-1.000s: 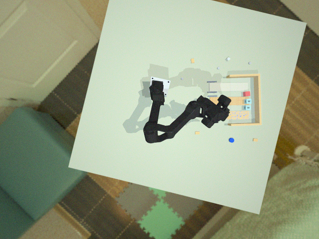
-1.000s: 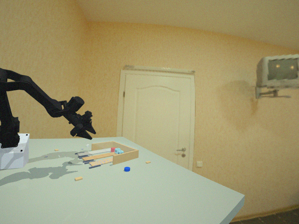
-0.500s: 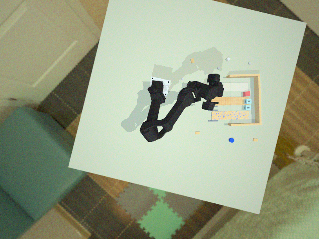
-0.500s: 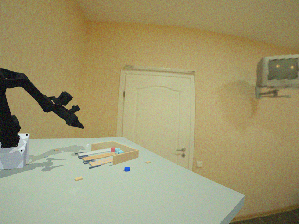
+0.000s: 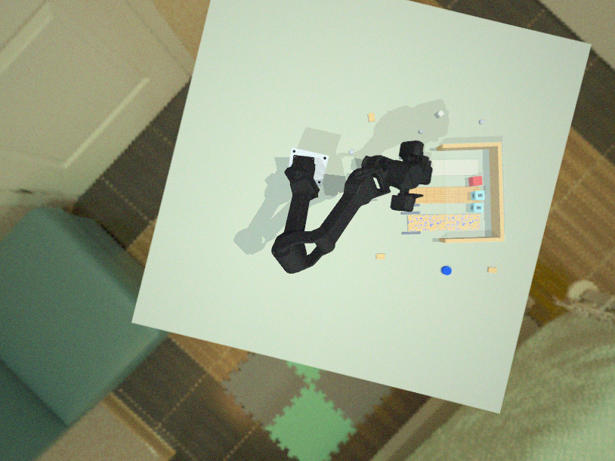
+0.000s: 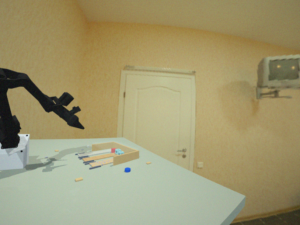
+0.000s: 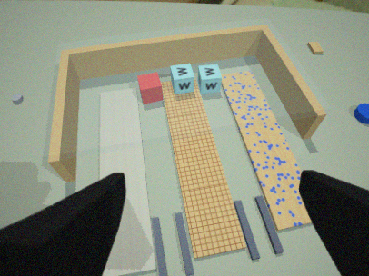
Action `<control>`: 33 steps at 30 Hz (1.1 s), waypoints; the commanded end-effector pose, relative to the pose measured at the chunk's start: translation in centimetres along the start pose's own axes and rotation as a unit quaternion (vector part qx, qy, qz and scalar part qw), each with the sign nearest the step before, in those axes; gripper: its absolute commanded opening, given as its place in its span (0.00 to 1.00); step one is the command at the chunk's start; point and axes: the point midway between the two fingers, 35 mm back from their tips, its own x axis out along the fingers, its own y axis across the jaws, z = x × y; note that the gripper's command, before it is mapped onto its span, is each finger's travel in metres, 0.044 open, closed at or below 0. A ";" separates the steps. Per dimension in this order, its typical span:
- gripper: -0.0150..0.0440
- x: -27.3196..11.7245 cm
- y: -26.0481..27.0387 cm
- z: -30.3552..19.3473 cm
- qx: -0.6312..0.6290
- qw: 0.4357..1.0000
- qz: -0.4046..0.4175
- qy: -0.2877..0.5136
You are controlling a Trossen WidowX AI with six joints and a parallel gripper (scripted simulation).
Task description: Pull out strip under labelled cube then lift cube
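Observation:
One light-blue cube marked W (image 5: 478, 195) (image 6: 117, 150) (image 7: 183, 78) rests on the far end of the grid-patterned strip (image 5: 446, 195) (image 7: 202, 171). A matching W cube (image 5: 477, 208) (image 7: 210, 78) sits beside it, in the gap before the blue-dotted strip (image 5: 443, 222) (image 7: 268, 152). A plain white strip (image 5: 454, 167) (image 7: 119, 134) lies on the other side. My gripper (image 6: 82, 127) (image 7: 213, 182) is open and empty, high above the near ends of the strips. The white strip's near end is partly behind the left finger in the wrist view.
A wooden three-sided wall (image 5: 495, 189) (image 6: 128, 156) (image 7: 159, 53) surrounds the far ends. A red cube (image 5: 475, 180) (image 7: 150, 88) stands between the white and grid strips. Low grey rails (image 7: 184, 243) flank the near ends. A blue disc (image 5: 446, 270) (image 6: 127, 169) and small blocks lie outside.

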 end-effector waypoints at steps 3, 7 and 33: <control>0.62 3.5 0.5 0.1 -0.024 0.995 0.011 0.098; 0.44 6.1 0.5 -0.6 -0.042 0.981 0.021 0.186; 0.25 11.1 -1.9 -4.7 -0.074 0.893 0.042 0.442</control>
